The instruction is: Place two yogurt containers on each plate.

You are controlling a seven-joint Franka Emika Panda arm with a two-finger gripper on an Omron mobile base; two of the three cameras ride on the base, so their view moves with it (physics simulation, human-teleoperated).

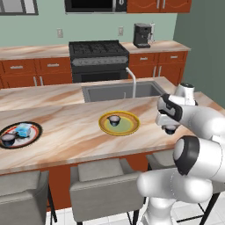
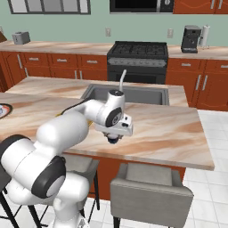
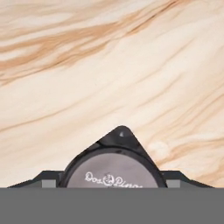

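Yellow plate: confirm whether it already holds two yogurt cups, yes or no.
No, the yellow plate holds a single dark yogurt cup near its centre in the left base view.

A marble worktop (image 1: 66, 140) with a sink (image 1: 116, 91); behind it a stove (image 1: 98, 55) and a coffee machine (image 1: 142, 35)

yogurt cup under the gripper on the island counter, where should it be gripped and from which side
Grip the yogurt cup across its round side wall, coming straight down from above. It stands upright on the counter with its dark grey lid facing the hand camera, and nothing beside it blocks the fingers. The gripper already sits over it with a finger on either side, so a top-down pinch looks simplest.
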